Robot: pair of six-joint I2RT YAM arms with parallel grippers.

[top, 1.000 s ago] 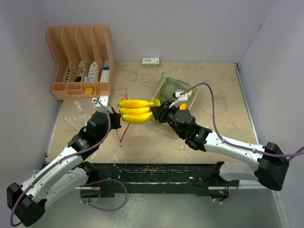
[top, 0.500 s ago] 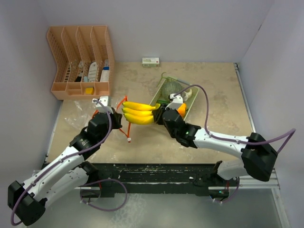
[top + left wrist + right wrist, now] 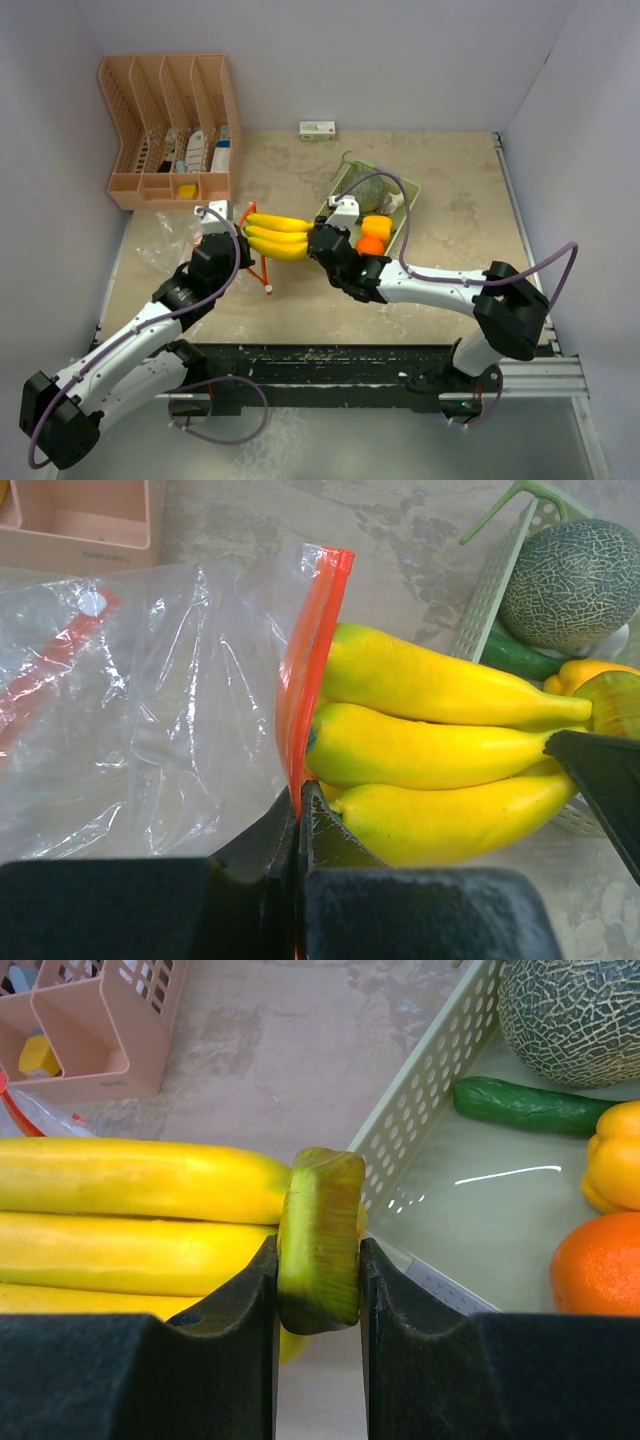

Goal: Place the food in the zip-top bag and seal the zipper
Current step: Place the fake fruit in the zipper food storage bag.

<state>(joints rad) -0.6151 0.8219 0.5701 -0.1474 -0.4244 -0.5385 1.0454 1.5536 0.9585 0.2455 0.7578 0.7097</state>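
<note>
My right gripper [image 3: 318,1290] [image 3: 322,240] is shut on the green stem of the yellow banana bunch [image 3: 130,1210] [image 3: 272,236] [image 3: 430,750], holding it level with its tips at the bag's mouth. My left gripper [image 3: 298,815] [image 3: 222,238] is shut on the orange zipper edge [image 3: 310,660] of the clear zip-top bag [image 3: 140,700] [image 3: 165,245], holding the mouth up. The netted melon [image 3: 575,1015] [image 3: 572,580], dark green cucumber [image 3: 530,1108], orange [image 3: 598,1260] [image 3: 371,244] and a yellow pepper [image 3: 615,1155] lie in the pale green mesh basket [image 3: 430,1100] [image 3: 408,212]. The small white piece is beside the melon.
A peach desk organizer [image 3: 170,125] with small items stands at the back left; it also shows in the right wrist view [image 3: 90,1020]. A small white box [image 3: 318,129] lies by the back wall. White walls enclose the table on three sides.
My right gripper has lowered the banana bunch at the bag's mouth. The orange zipper edge is still in my left gripper.
</note>
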